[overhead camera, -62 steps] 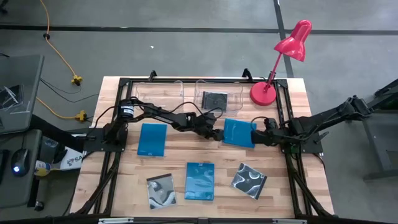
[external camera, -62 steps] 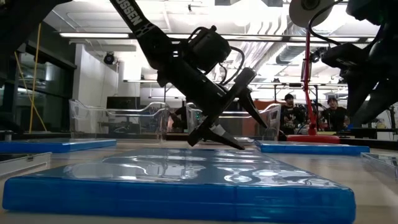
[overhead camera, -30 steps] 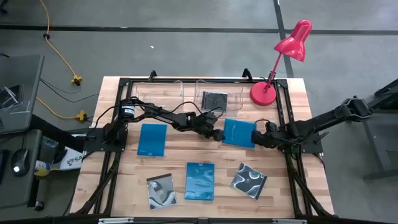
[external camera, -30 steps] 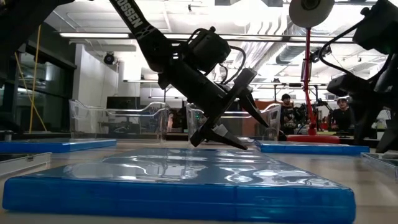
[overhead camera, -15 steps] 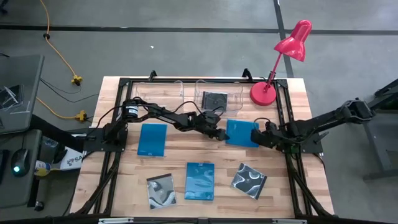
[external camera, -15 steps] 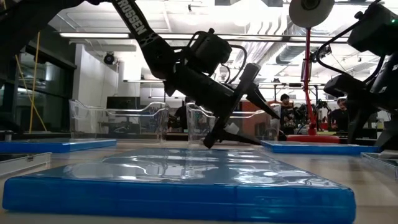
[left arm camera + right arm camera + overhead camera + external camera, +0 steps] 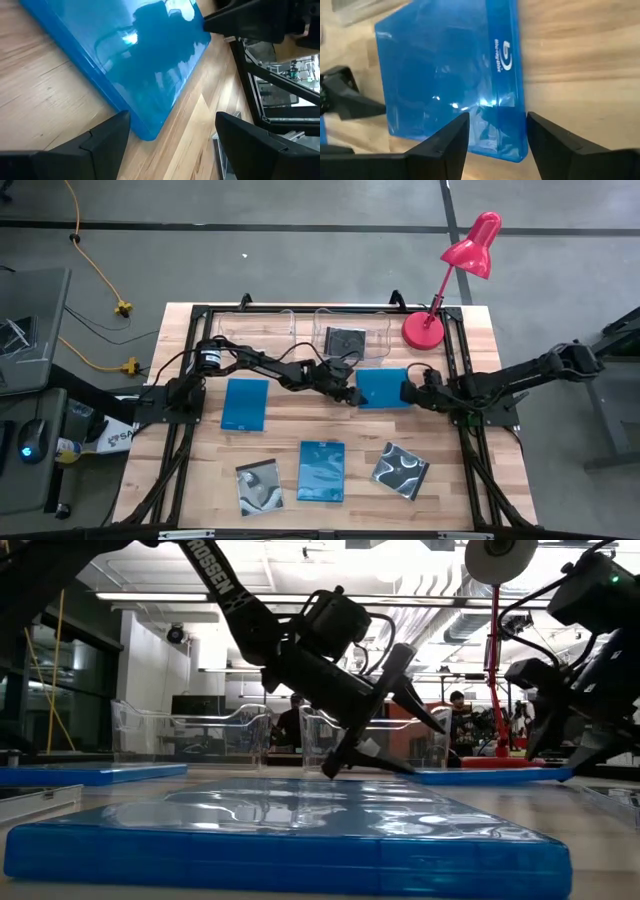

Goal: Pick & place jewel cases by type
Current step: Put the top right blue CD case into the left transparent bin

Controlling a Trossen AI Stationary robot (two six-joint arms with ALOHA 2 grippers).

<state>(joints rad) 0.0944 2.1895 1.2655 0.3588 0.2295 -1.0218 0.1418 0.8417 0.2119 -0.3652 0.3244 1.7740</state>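
The wooden table [image 7: 480, 480] carries three blue cases [image 7: 245, 404] — two swirl-covered cases [image 7: 401, 469], clear tubs [image 7: 262, 326], red lamp [image 7: 424, 330].
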